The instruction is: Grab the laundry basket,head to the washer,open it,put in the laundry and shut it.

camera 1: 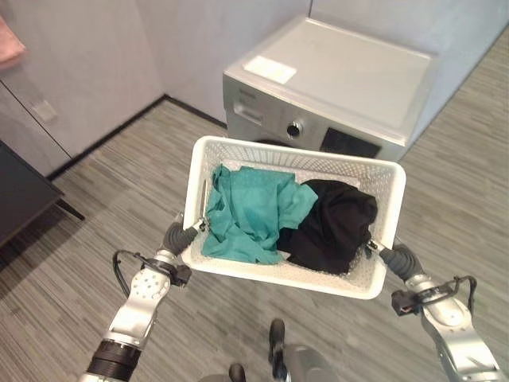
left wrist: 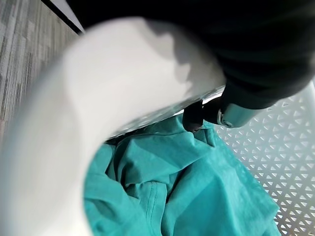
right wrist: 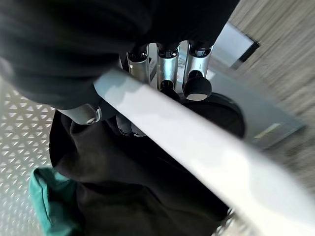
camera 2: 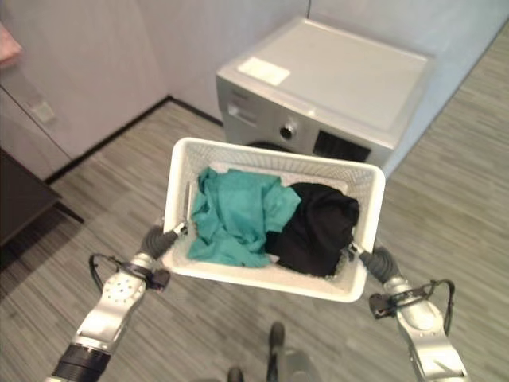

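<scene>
Gripping white lattice basket (camera 1: 374,179), both robot hands | teal, apparently black laundry inside

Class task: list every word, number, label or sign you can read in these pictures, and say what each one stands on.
None can be read.
White label on the washer top: any print too small to read.
Washer's dark front panel and strip beside the knob: no legible characters.
White laundry basket, teal garment, black garment: no print visible.
</scene>
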